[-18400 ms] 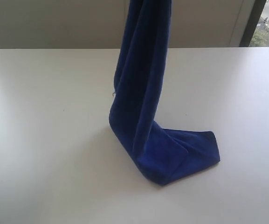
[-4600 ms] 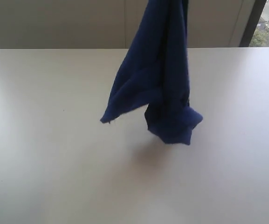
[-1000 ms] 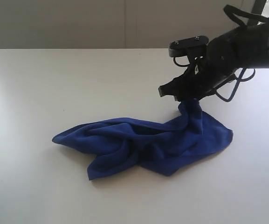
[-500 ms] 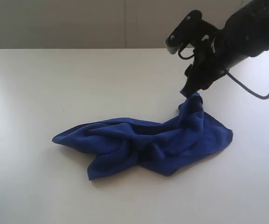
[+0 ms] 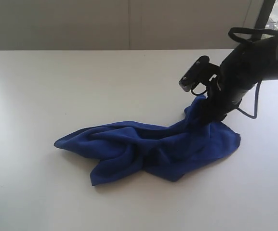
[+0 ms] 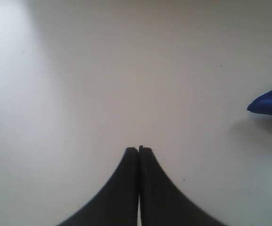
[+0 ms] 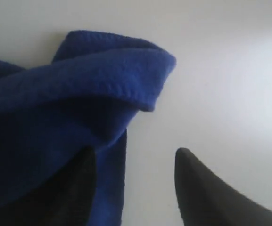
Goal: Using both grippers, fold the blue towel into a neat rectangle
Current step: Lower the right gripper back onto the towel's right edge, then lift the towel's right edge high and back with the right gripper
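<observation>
Blue towel [image 5: 148,149] lies crumpled on the table [image 5: 57,82]; right gripper [image 7: 135,157], jaws apart, straddles its raised edge and should close on a single layer, while left gripper [image 6: 138,149], pinched closed over bare tabletop, needs opening.

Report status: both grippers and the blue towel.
Blue towel crumpled on table, not folded. Left gripper shut, clear of it. Right gripper open at its raised edge. Nothing in the way.

One blue towel [image 5: 148,147] on one white table [image 5: 33,96]. One right gripper [image 7: 135,155] at the towel's raised edge, one left gripper [image 6: 138,150] well apart from the towel: two in all. Far behind the towel, seemingly one window [image 5: 273,14].
</observation>
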